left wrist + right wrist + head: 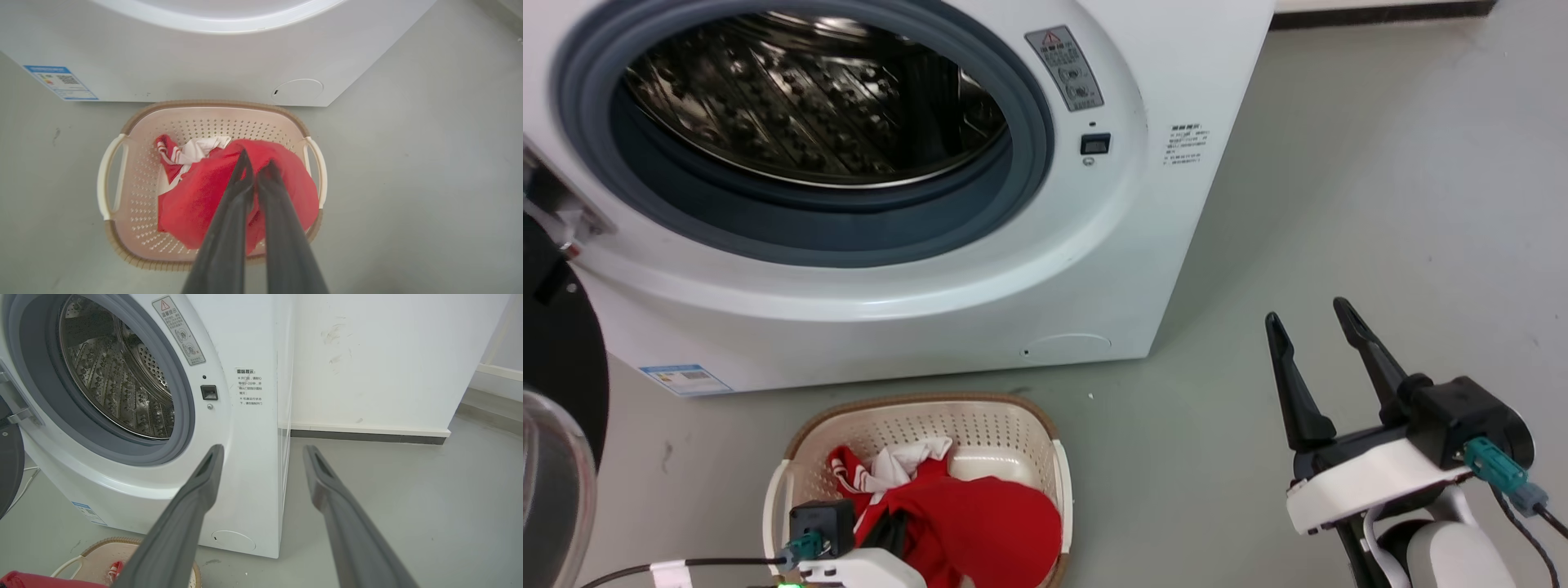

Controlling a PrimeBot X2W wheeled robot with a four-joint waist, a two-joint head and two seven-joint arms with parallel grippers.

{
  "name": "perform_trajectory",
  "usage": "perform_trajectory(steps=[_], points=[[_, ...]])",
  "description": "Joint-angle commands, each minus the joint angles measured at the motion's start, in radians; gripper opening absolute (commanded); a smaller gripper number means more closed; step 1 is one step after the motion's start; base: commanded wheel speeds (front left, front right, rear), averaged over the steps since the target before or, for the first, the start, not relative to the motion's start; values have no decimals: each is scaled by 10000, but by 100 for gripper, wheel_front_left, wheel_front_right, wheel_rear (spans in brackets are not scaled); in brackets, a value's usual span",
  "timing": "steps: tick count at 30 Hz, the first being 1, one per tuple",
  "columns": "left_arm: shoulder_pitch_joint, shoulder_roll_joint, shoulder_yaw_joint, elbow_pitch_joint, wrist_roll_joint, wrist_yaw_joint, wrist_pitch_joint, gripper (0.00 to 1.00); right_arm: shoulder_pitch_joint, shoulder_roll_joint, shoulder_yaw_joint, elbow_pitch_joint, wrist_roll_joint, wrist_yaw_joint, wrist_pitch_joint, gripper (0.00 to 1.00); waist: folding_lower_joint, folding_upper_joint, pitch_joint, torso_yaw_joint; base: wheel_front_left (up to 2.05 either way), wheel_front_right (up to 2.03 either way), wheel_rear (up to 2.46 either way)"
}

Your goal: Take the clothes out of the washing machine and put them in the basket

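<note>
left gripper [256, 165]: jaws clenched on the red clothes [196, 200] (bunched at the tips, from what I see), over the basket [139, 183]
right gripper [1307, 312]: jaws released, above the floor [1380, 204]
washing machine [1094, 269]: just behind the basket

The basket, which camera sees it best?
The left wrist view: it looks down on nearly the whole basket, both handles, red clothes inside. The head view cuts off its near edge; the right wrist view catches a bit of rim.
</note>
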Motion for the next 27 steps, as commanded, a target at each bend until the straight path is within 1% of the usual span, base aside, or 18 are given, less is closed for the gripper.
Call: perform_trajectory(steps=[1,12,16,21,23,27], points=[[-418,-105,10,528,-16,-124,-238,0,-252,10,60,-81,45,-7,-52,100,0,-1,466,-193,0,0,0],[-2725,-820,90,5202,-147,-810,-1408,0,-1096,10,192,-172,124,-7,-285,100,0,-1,2553,-900,0,0,0],[-3570,-821,99,6710,-88,-949,-1707,0,-1381,12,369,-115,201,-7,-447,100,0,-1,3271,-1188,0,0,0],[-4394,-683,128,8080,-7,-998,-2007,0,-1650,13,403,-60,327,-7,-666,100,0,-1,4081,-1427,0,0,0],[-4665,-671,65,8488,47,-1085,-2087,0,-1756,13,473,-9,399,-8,-759,100,0,-1,4356,-1525,0,0,0],[-5179,-616,67,9120,65,-1013,-2194,0,-1915,13,491,105,487,-7,-901,100,0,-1,4827,-1650,0,0,0]])
